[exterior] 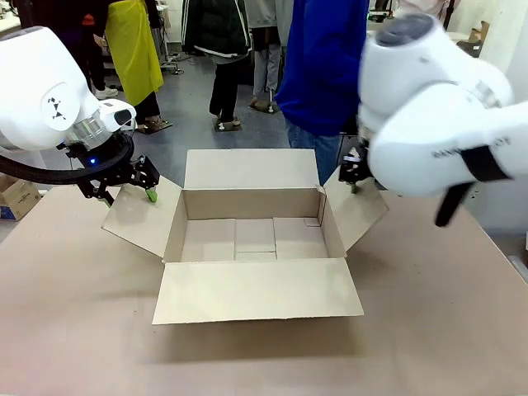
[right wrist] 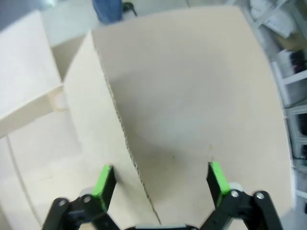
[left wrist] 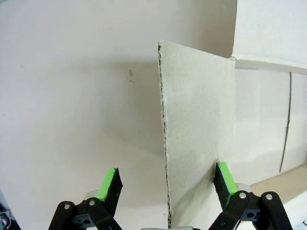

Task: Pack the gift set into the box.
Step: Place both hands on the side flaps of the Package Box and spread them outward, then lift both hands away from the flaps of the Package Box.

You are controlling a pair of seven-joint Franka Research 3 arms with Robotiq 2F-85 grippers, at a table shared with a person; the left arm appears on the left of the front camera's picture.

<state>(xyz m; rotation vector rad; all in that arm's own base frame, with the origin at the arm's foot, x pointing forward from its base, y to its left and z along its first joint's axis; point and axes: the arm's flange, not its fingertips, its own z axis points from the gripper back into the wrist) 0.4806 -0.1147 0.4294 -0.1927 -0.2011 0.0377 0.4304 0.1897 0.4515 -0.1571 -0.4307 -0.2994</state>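
Observation:
The large brown cardboard box point(exterior: 252, 235) sits open mid-table with all four flaps spread and its bare floor showing. My left gripper point(exterior: 147, 186) is open at the box's left flap point(exterior: 136, 216). In the left wrist view the flap's point(left wrist: 199, 124) edge stands between the green pads point(left wrist: 109, 184) of that gripper point(left wrist: 168, 184). My right gripper point(exterior: 355, 169) is open at the right flap point(exterior: 356, 210). In the right wrist view that flap's point(right wrist: 93, 129) edge runs between the fingers of the gripper point(right wrist: 160, 179). The gift set is out of view.
A person in a blue top point(exterior: 322, 66) stands at the far side behind the box. A small carton with blue print point(exterior: 16, 198) sits off the table's left edge. The brown table point(exterior: 82, 330) stretches wide in front of the box.

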